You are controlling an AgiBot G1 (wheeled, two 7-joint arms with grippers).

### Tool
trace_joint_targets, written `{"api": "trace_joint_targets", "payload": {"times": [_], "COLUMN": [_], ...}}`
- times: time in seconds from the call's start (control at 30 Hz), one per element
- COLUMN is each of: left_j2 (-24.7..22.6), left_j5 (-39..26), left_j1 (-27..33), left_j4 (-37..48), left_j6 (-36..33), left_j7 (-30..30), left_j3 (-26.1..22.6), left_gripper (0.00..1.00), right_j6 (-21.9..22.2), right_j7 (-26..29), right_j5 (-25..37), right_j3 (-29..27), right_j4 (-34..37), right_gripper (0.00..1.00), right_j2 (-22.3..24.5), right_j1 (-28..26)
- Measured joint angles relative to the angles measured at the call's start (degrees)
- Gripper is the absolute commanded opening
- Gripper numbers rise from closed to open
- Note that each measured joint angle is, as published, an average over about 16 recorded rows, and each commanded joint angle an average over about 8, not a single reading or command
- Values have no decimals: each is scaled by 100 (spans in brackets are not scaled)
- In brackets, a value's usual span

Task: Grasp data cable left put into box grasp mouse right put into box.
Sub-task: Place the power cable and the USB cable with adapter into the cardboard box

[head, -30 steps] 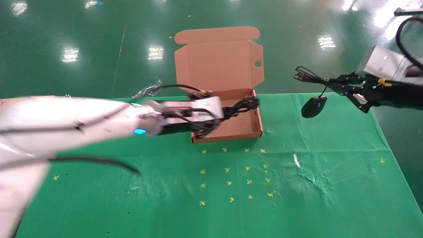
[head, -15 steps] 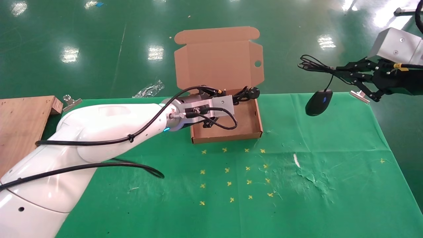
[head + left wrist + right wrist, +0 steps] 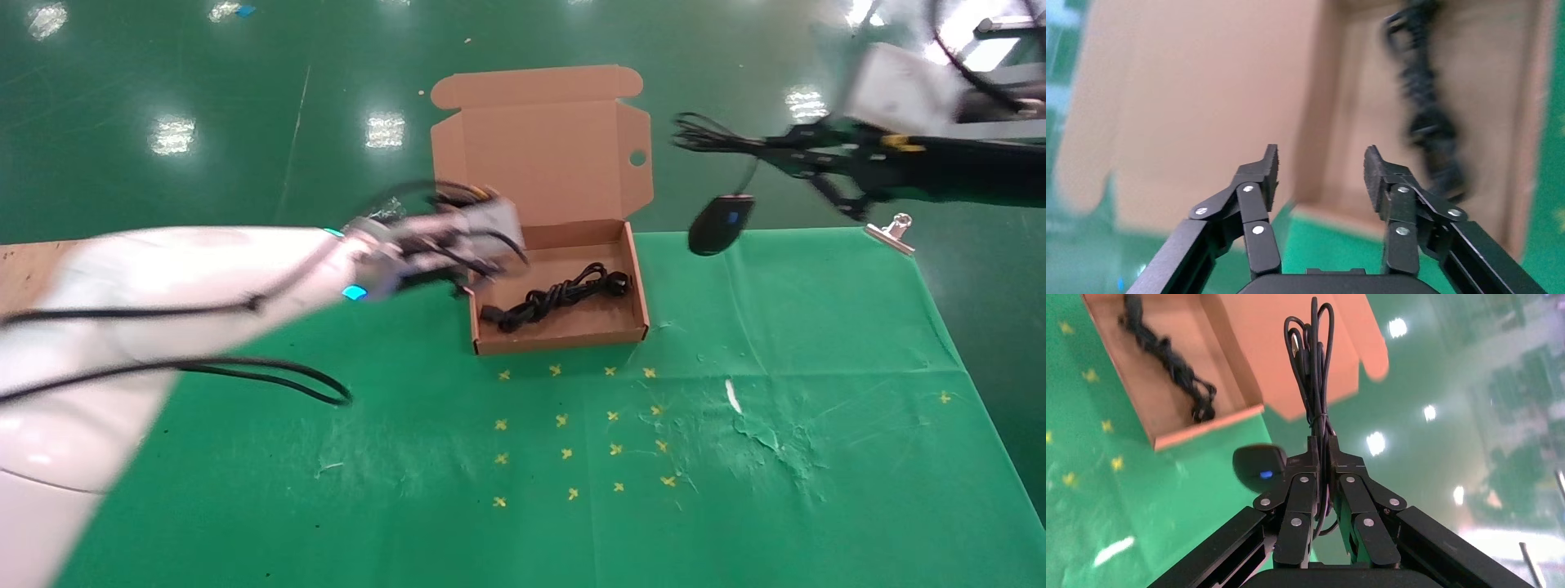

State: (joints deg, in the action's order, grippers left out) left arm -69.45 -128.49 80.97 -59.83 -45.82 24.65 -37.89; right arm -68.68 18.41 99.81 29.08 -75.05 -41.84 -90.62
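Clip (image 3: 891,231) on cloth (image 3: 817,327), beside mouse (image 3: 719,224)

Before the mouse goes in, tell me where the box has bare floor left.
The data cable lies diagonally across the box. Bare cardboard shows in the near right corner and along the far wall. The left gripper, open, crowds the left wall. The right gripper holds the mouse by its cord, outside on the right.
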Motion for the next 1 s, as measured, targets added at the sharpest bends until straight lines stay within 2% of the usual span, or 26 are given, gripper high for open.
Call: {"api": "trace_joint_targets", "payload": {"times": [0.2,0.37,0.6,0.83,0.87,1.0], "left_j2": [543,831,901,905,907,914], "left_j5": [92,73,26,8,7,4], "left_j1": [166,241,246,241,241,241], "left_j4": [87,141,126,106,105,102], "left_j6": [-44,-57,-78,-83,-83,-84], "left_j7": [231,370,440,464,466,473], "left_j3": [297,439,464,465,466,468], "left_gripper": [100,100,100,100,100,100], "right_j6": [81,74,67,103,109,118], "right_j7": [-582,-1306,-2439,-3375,-3479,-3786], "right_j5": [-118,-270,-433,-511,-520,-568], "right_j3": [194,364,526,567,566,549], "right_j4": [610,1468,2967,4305,4463,4942], "right_gripper": [0,0,0,0,7,57], "right_j2": [-720,-1376,-2132,-2559,-2599,-2707], "right_j1": [-39,-103,-277,-469,-494,-569]}}
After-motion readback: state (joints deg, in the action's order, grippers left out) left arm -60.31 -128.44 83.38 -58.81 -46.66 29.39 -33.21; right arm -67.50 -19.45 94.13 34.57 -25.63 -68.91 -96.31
